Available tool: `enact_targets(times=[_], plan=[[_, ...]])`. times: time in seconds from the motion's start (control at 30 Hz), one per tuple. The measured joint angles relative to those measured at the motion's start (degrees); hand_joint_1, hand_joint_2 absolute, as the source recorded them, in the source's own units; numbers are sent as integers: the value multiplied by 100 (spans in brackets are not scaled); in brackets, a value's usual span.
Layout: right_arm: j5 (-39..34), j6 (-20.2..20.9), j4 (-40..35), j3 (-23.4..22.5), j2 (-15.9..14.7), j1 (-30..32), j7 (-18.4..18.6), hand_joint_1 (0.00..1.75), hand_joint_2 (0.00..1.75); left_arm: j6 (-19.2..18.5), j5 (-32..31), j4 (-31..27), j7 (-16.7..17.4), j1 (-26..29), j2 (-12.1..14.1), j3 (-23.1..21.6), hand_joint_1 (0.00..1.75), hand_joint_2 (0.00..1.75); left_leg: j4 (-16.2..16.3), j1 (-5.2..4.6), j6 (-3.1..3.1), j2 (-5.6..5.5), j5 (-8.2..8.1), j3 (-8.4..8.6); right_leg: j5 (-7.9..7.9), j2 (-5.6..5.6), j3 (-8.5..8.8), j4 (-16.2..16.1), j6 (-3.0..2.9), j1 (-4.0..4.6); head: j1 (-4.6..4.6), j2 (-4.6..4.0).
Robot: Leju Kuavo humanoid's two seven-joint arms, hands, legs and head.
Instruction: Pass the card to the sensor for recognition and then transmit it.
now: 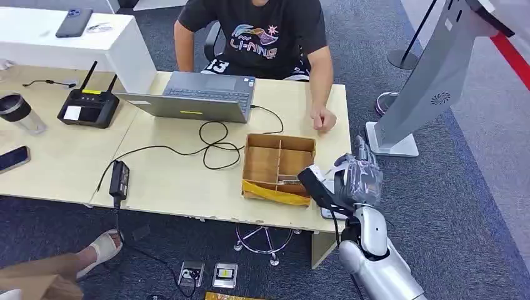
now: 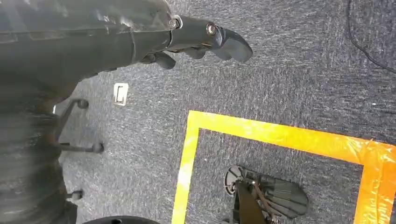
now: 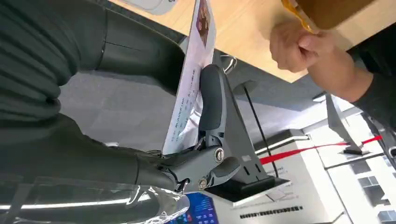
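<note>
My right hand (image 1: pixel 350 182) is raised at the desk's near right corner and pinches a white card (image 1: pixel 323 183) between thumb and fingers. In the right wrist view the card (image 3: pixel 189 88) stands edge-on, clamped by the thumb and a dark finger (image 3: pixel 211 100). The grey sensor stand (image 1: pixel 431 81) rises to the right of the desk, its white base (image 1: pixel 392 142) on the carpet beyond my hand. My left hand (image 2: pixel 196 39) hangs over the carpet, fingers loosely curled and holding nothing.
A person in a black shirt (image 1: pixel 256 34) sits behind the desk, one fist (image 1: pixel 324 119) resting near a wooden divider box (image 1: pixel 278 165). A laptop (image 1: pixel 194 97), cables and a power brick (image 1: pixel 119 177) lie on the desk (image 1: pixel 175 181). Yellow floor tape (image 2: pixel 280 135) marks the carpet.
</note>
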Motion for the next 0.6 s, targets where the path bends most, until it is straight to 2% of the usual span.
enact_targets(times=[0.23,0.4,0.47,0.6], plan=[[-260,-72,381,59,149,59,-232,159,175,55,76,0,48,-3,0,0,0,175,0,0,0,-1,0,-1,0,-1,1,0,0,0,0,0],[-560,-263,853,147,300,56,-356,162,175,83,105,0,87,-6,0,2,0,175,0,0,0,-1,0,-2,0,-1,1,0,0,0,0,0],[-652,-313,1058,175,348,56,-374,169,175,101,105,0,87,-7,0,2,0,175,0,0,0,-1,0,-2,0,-2,0,0,0,0,0,0],[-921,-516,1434,203,396,50,-413,168,175,114,111,0,87,-7,0,2,0,175,0,0,0,-2,0,-2,0,-1,0,0,0,0,2,0]])
